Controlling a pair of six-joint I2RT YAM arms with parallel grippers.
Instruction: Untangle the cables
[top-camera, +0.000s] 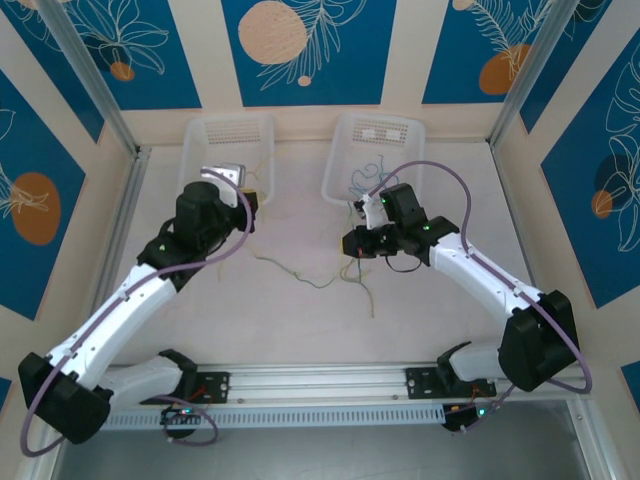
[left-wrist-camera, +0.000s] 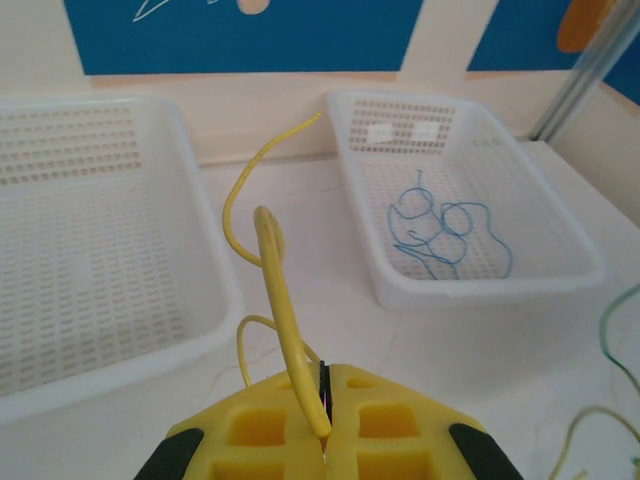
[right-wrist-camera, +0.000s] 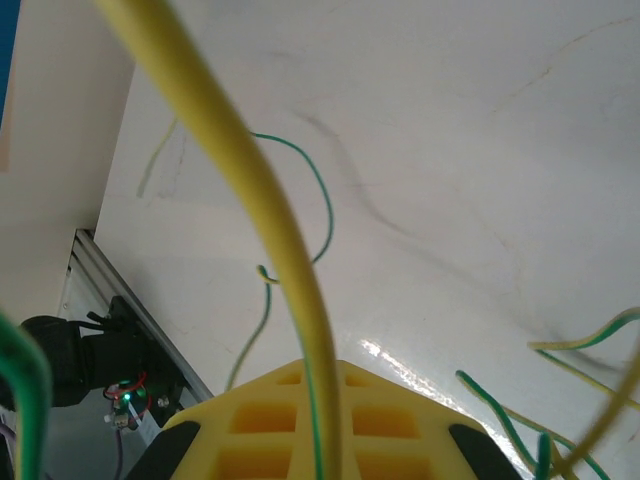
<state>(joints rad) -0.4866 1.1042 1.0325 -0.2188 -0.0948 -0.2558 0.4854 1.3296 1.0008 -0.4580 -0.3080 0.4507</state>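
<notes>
Cables (top-camera: 320, 285) lie in a loose yellow-and-green tangle on the pale desk (top-camera: 280, 330), between the two arms and short of the two white mesh baskets at its far edge. The left basket (left-wrist-camera: 200, 300) looks bare, though one yellow end curls beside its wall. The right basket (left-wrist-camera: 590, 265) holds a small knot of blue cables (left-wrist-camera: 440, 240), so the sorting seems partly done. The left end effector (left-wrist-camera: 324, 425) sits just beside the left basket with its foam pads clenched on a yellow cable (left-wrist-camera: 280, 290), which arches up and away toward the wall. The right end effector (right-wrist-camera: 320, 440) hangs over the tangle, grasping a yellow strand (right-wrist-camera: 265, 190) that rises out from between its pads. A green cable (right-wrist-camera: 322, 200) loops on the desk behind it, and more green and yellow ends crowd the lower right. I judge the separating step to be in hand. The next move calls for laying the left end effector's free yellow cable in the left basket and watching for snags on the green loops. Once free, the other can go to a basket.
</notes>
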